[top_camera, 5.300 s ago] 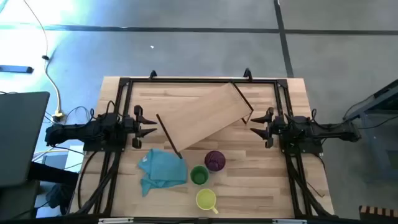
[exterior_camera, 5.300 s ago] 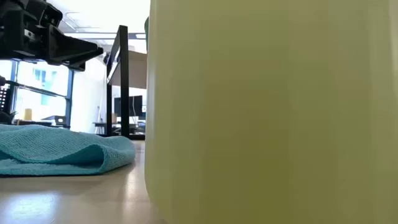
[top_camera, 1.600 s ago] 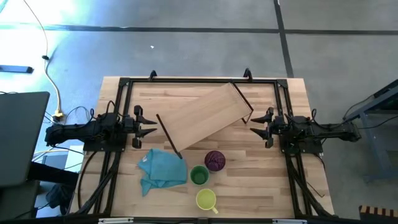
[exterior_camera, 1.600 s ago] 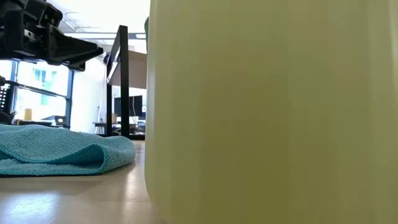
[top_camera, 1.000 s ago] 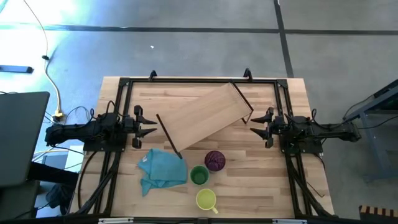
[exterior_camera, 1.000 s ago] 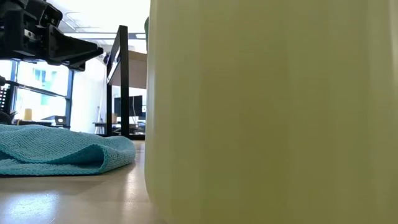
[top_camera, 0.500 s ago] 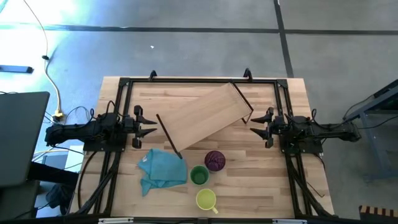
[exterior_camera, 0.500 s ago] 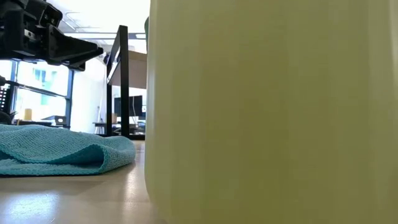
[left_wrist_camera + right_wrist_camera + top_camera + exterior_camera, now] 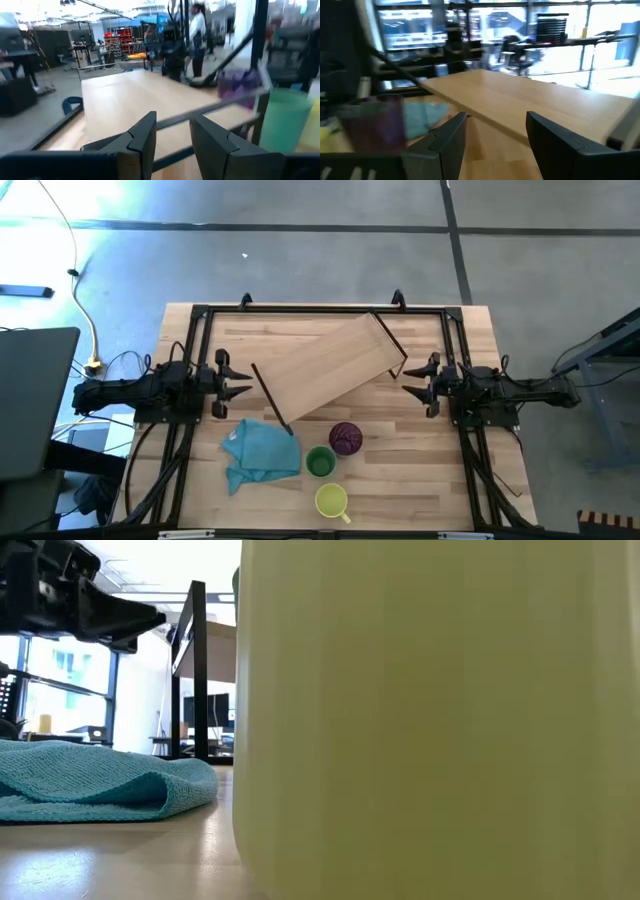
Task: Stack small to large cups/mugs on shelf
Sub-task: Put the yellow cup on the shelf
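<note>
The left gripper (image 9: 240, 379) is being held near the surface's (image 9: 420, 480) left edge, its dark fingers (image 9: 145, 137) spread and nothing being gripped. Just inside it, a teal cloth (image 9: 258, 455), soft and rumpled, is lying near the front edge beside the shelf's (image 9: 325, 365) thin black leg. The shelf, a flat pale-wood board, is standing skewed across the surface's middle. The three cups are being kept in a loose cluster near the front edge: the green cup (image 9: 320, 461), the translucent purple tumbler (image 9: 345, 437) just behind it, and the short glossy yellow mug (image 9: 331, 501) closest to the edge. The right gripper (image 9: 414, 379) is being held near the right edge, fingers (image 9: 447, 145) likewise spread and empty. Trouble is judged likely from the crowding: a neighbouring cup could be knocked while one is being picked, and the smooth round walls could slip; the cloth could also be snagged.
</note>
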